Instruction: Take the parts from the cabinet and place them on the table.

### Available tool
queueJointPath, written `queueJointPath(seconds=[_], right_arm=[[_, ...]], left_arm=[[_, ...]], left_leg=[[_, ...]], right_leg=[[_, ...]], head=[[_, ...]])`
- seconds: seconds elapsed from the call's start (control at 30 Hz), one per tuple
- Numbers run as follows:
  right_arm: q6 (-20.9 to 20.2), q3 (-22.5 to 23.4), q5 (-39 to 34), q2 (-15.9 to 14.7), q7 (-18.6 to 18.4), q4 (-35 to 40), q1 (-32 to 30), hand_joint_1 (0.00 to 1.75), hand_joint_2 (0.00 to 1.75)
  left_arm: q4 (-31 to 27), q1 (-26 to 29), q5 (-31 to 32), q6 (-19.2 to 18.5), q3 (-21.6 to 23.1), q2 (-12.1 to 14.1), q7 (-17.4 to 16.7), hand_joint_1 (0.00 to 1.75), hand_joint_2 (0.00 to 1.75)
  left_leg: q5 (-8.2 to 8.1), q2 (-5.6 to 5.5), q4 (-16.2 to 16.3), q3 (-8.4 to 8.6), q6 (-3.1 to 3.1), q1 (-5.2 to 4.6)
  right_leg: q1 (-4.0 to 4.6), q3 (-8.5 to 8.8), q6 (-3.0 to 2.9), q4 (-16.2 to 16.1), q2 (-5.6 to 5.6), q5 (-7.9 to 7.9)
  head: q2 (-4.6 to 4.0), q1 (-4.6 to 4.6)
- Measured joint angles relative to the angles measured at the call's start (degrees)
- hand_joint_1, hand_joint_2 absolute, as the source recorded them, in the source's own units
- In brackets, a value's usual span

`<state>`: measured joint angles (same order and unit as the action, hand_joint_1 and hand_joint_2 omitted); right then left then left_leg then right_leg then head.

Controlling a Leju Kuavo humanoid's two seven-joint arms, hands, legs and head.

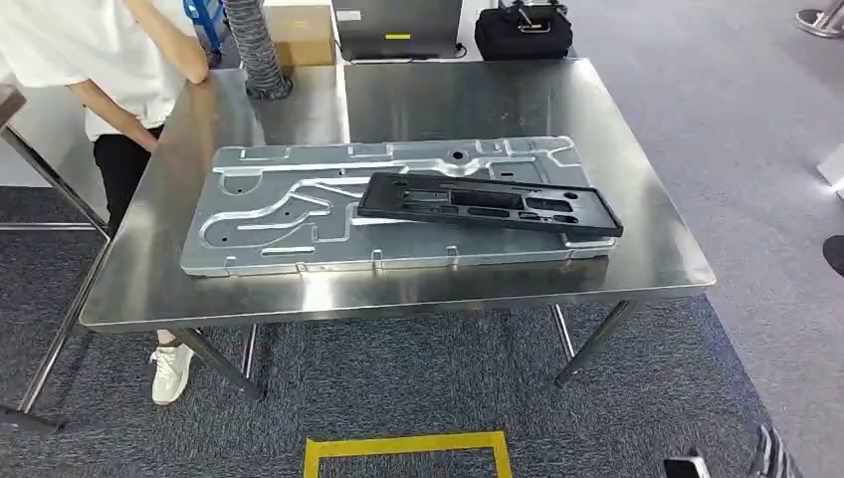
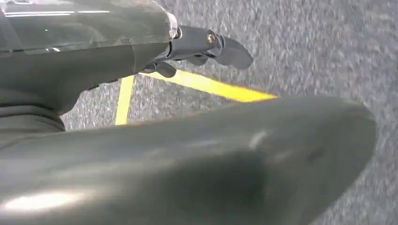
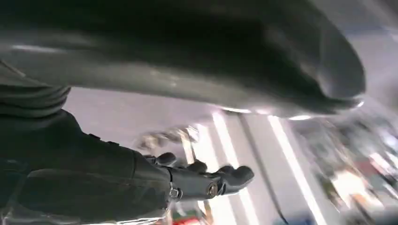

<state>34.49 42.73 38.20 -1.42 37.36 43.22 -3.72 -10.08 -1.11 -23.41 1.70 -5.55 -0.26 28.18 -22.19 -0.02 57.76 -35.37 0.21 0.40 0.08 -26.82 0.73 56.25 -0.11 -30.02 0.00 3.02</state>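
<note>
Floor mark: a yellow tape square [image 1: 406, 454] lies on the grey carpet nearest the camera, just in front of the desk.
Desk: the steel desk [image 1: 637, 239] carries both parts; a person [image 1: 109, 60] in a white top leans on its far left corner.
Parts: a large silver metal plate [image 1: 289, 214] lies flat across the middle of the desk, and a black plastic tray [image 1: 488, 204] rests on top of its right half, overhanging slightly toward the right.
Progress: judging by this, the parts are already set down.
Risk: the black tray sits loose and askew on the smooth plate, so a nudge to the desk or a passing arm could slide it off the right side; the person standing close could also be brushed if an arm swings up.
Left hand [image 2: 197, 47]: hangs low over the carpet and tape, fingers [image 2: 230, 51] loosely extended, grasping nothing.
Right hand [image 3: 206, 180]: fingers [image 3: 237, 176] gently curled but apart, nothing in them; the background is blurred.
</note>
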Motion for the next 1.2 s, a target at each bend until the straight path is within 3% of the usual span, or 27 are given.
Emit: queueJointPath(seconds=[0.03, 0.07, 0.1, 0.13, 0.2, 0.23, 0.27, 0.33, 0.37, 0.4, 0.43, 0.47, 0.57, 0.6, 0.63, 0.7, 0.73, 0.77, 0.8, 0.87, 0.9, 0.93, 0.97, 1.07, 1.1, 1.13, 1.2], right_arm=[[0.4, 0.6, 1.4, -0.3, -1.1, -3.7, 0.5, 0.00, 0.00], [0.7, 0.9, 3.0, -0.3, -3.0, -7.5, 0.9, 0.00, 0.00], [0.8, 1.0, 4.4, -0.3, -4.6, -10.0, 1.3, 0.00, 0.00], [0.7, 1.1, 5.9, -0.3, -7.0, -12.8, 1.6, 0.00, 0.00], [0.1, 1.1, 8.0, -0.2, -11.2, -17.4, 1.8, 0.00, 0.00], [-1.2, 1.1, 9.5, -0.2, -13.8, -19.3, 1.9, 0.00, 0.00], [-2.6, 1.1, 11.0, -0.2, -16.5, -20.8, 2.1, 0.00, 0.00], [-5.1, 1.0, 13.5, -0.1, -20.7, -23.6, 2.4, 0.00, 0.00], [-6.0, 0.8, 14.0, 0.0, -21.8, -24.6, 2.5, 0.00, 0.00], [-7.2, 0.7, 14.5, 0.2, -23.1, -25.5, 2.8, 0.00, 0.00], [-8.3, 0.5, 14.9, 0.5, -24.1, -26.1, 2.9, 0.00, 0.00], [-9.4, 0.4, 15.2, 0.6, -25.1, -26.8, 3.1, 0.00, 0.00], [-13.1, -0.2, 16.3, 1.1, -27.8, -28.5, 3.8, 0.00, 0.00], [-14.3, -0.4, 16.7, 1.4, -28.3, -29.0, 4.0, 0.00, 0.00], [-15.1, -0.5, 16.8, 1.5, -28.6, -29.3, 4.0, 0.00, 0.00], [-16.5, -1.0, 17.5, 1.9, -28.6, -29.9, 4.1, 0.00, 0.00], [-17.1, -1.3, 17.9, 2.1, -28.4, -30.1, 4.3, 0.00, 0.00], [-17.7, -1.7, 18.2, 2.3, -28.2, -30.3, 4.5, 0.00, 0.00], [-18.1, -2.0, 18.5, 2.5, -28.1, -30.5, 4.7, 0.00, 0.00], [-19.1, -2.5, 18.9, 2.9, -28.0, -30.8, 5.0, 0.00, 0.00], [-19.8, -2.8, 19.1, 3.2, -27.9, -30.9, 5.2, 0.00, 0.00], [-20.5, -3.1, 19.3, 3.5, -27.8, -31.0, 5.4, 0.00, 0.00], [-21.0, -3.3, 19.4, 3.6, -27.7, -31.1, 5.7, 0.00, 0.00], [-21.9, -3.7, 19.5, 4.9, -27.7, -31.5, 5.9, 0.00, 0.00], [-22.0, -3.7, 19.5, 5.2, -27.8, -31.7, 5.9, 0.00, 0.00], [-22.0, -3.7, 19.5, 5.6, -28.0, -31.8, 6.0, 0.00, 0.00], [-22.0, -3.7, 19.0, 6.3, -28.2, -31.9, 6.0, 0.00, 0.00]], left_arm=[[0.0, -0.1, 0.3, 0.0, 0.0, -0.3, -0.2, 0.00, 0.00], [0.0, 0.2, 0.6, 0.0, 0.0, -0.4, -0.4, 0.00, 0.00], [0.0, 0.2, 0.8, 0.0, 0.0, -0.4, -0.4, 0.00, 0.00], [0.0, 0.1, 1.2, -0.1, 0.1, -0.7, -0.6, 0.00, 0.00], [0.0, 0.3, 1.6, -0.2, 0.1, -0.9, -1.0, 0.00, 0.00], [0.0, 0.3, 1.8, -0.2, 0.1, -0.9, -1.1, 0.00, 0.00], [0.0, 0.3, 1.8, -0.2, 0.2, -0.9, -1.4, 0.00, 0.00], [0.0, 0.3, 1.9, -0.1, 0.2, -0.9, -1.6, 0.00, 0.00], [0.0, 0.3, 1.9, 0.0, 0.2, -0.9, -1.6, 0.00, 0.00], [0.0, 0.1, 1.9, 0.0, 0.2, -0.9, -1.6, 0.00, 0.00], [0.0, -0.1, 2.0, 0.1, 0.2, -0.9, -1.6, 0.00, 0.00], [0.0, -0.1, 2.2, 0.2, 0.2, -0.9, -1.6, 0.00, 0.00], [0.0, -0.1, 3.1, 0.2, 0.4, -0.9, -1.7, 0.00, 0.00], [0.0, -0.2, 3.5, 0.3, 0.4, -1.0, -2.0, 0.00, 0.00], [0.0, -0.4, 3.7, 0.3, 0.5, -1.0, -2.4, 0.00, 0.00], [0.0, -0.3, 4.0, 0.4, 0.8, -1.0, -2.8, 0.00, 0.00], [0.0, -0.2, 4.0, 0.5, 0.9, -0.9, -2.8, 0.00, 0.00], [0.0, -0.3, 4.0, 0.5, 0.9, -0.9, -2.9, 0.00, 0.00], [0.0, -0.3, 4.0, 0.6, 0.9, -0.9, -2.9, 0.00, 0.00], [0.0, -0.3, 4.0, 0.9, 1.1, -0.9, -3.1, 0.00, 0.00], [0.0, -0.3, 4.0, 1.1, 1.1, -0.8, -3.2, 0.00, 0.00], [0.0, -0.2, 3.9, 1.3, 1.1, -0.7, -3.4, 0.00, 0.00], [0.0, -0.2, 3.9, 1.5, 1.1, -0.7, -3.4, 0.00, 0.00], [0.0, 0.0, 4.2, 1.7, 1.2, -0.3, -3.5, 0.00, 0.00], [0.0, 0.2, 4.5, 1.8, 1.3, 0.0, -3.5, 0.00, 0.00], [0.0, 0.2, 4.9, 1.8, 1.4, 0.1, -3.4, 0.00, 0.00], [0.0, 0.6, 5.5, 1.8, 1.7, 0.5, -3.5, 0.00, 0.00]], left_leg=[[0.48, 0.02, -0.4, 0.03, -0.42, 0.11], [1.01, 0.03, -0.6, -0.24, -0.94, -0.21], [-0.82, -0.12, 0.3, -0.87, -0.98, 0.12], [-4.41, -0.09, 2.6, -1.63, -1.06, 0.06], [-11.66, -0.06, 11.2, -3.41, -1.48, 0.25], [-13.17, -0.06, 15.0, -3.93, -1.64, 0.26], [-12.86, -0.06, 16.9, -3.56, -1.69, 0.26], [-9.00, -0.06, 13.7, 0.42, -1.55, 0.24], [-7.11, -0.06, 9.0, 4.09, -1.31, 0.19], [-6.96, -0.09, 2.9, 8.63, -0.84, 0.08], [-9.36, -0.05, -2.1, 11.55, -0.50, -0.24], [-8.92, -0.05, -2.1, 11.60, -0.29, -0.35], [-7.70, -0.05, -2.8, 10.63, 0.78, -0.37], [-6.73, 0.30, -3.2, 10.13, 1.13, -0.04], [-6.06, 0.43, -3.2, 9.28, 1.62, -0.04], [-4.75, 0.45, -3.2, 7.63, 1.72, -0.07], [-4.17, 0.54, -3.1, 6.76, 1.65, -0.09], [-3.60, 0.64, -2.9, 5.85, 1.55, -0.07], [-3.05, 0.67, -2.6, 4.94, 1.37, -0.03], [-2.20, 0.66, -1.8, 3.04, 0.86, 0.15], [-1.85, 0.63, -1.2, 2.27, 0.53, 0.20], [-1.67, 0.62, -0.7, 1.68, 0.18, 0.08], [-1.43, 0.67, -0.2, 1.24, -0.14, 0.00], [0.18, 0.73, -0.3, 0.53, -1.60, 0.19], [-0.45, 0.60, 0.1, 0.14, -1.92, 0.51], [-2.93, 0.51, 1.5, -0.67, -2.06, 0.55], [-9.94, 0.51, 9.0, -2.88, -2.19, 0.67]], right_leg=[[0.15, -0.23, -0.33, 0.0, 0.05, 0.35], [-0.30, -0.71, -0.89, -0.7, -0.02, 1.35], [-0.44, -1.33, -1.22, -0.9, -0.34, 2.14], [-0.43, -2.19, -1.61, -1.0, -0.25, 2.76], [-0.24, -3.78, -1.94, -0.9, -0.29, 4.03], [-0.12, -4.62, -1.97, -0.8, -0.36, 4.60], [-0.02, -5.53, -1.96, -0.6, -0.42, 5.22], [0.08, -7.21, -1.81, -0.1, -0.42, 6.12], [0.13, -8.01, -1.70, 0.3, -0.40, 6.49], [0.09, -8.57, -1.58, 0.9, -0.38, 6.86], [0.40, -9.02, -1.27, 1.1, -0.37, 7.15], [0.28, -8.71, -0.91, 1.0, -0.37, 7.62], [0.26, -8.85, 0.13, 0.5, -0.30, 9.26], [-0.14, -9.27, 0.42, 1.0, -0.10, 8.17], [-0.20, -10.20, 0.63, 3.0, -0.03, 4.64], [-0.62, -12.26, 1.20, 11.2, 0.02, -2.90], [-0.79, -12.95, 1.51, 15.2, 0.02, -4.84], [-0.98, -13.02, 1.78, 17.9, 0.00, -5.13], [-1.25, -12.24, 2.04, 18.6, 0.01, -3.46], [-1.67, -7.13, 2.17, 13.2, -0.01, 0.83], [-1.84, -3.21, 2.21, 8.0, 0.01, 1.44], [-1.84, 0.67, 2.05, 3.0, 0.04, 0.24], [-1.44, 2.17, 1.68, -0.3, 0.16, -0.96], [-0.97, 0.80, 0.38, -0.4, 0.12, -0.68], [-1.38, 0.29, -0.36, -0.6, -0.18, 0.08], [-1.21, -0.27, -0.92, -0.6, -0.36, 0.60], [-0.86, -1.68, -1.60, -0.6, -0.54, 1.74]], head=[[0.00, 0.00], [-0.02, 0.00], [0.00, 0.00], [-0.02, 0.02], [-0.02, 0.02], [0.00, 0.02], [0.00, 0.02], [0.00, 0.02], [0.00, 0.02], [0.00, 0.02], [0.00, 0.02], [0.02, 0.02], [0.00, 0.02], [0.02, 0.04], [0.00, 0.00], [0.00, 0.02], [0.00, 0.02], [0.00, 0.02], [0.00, 0.02], [0.00, 0.02], [0.00, 0.02], [0.00, 0.02], [0.00, 0.04], [0.00, 0.02], [-0.02, 0.02], [0.00, 0.02], [-0.02, 0.02]])
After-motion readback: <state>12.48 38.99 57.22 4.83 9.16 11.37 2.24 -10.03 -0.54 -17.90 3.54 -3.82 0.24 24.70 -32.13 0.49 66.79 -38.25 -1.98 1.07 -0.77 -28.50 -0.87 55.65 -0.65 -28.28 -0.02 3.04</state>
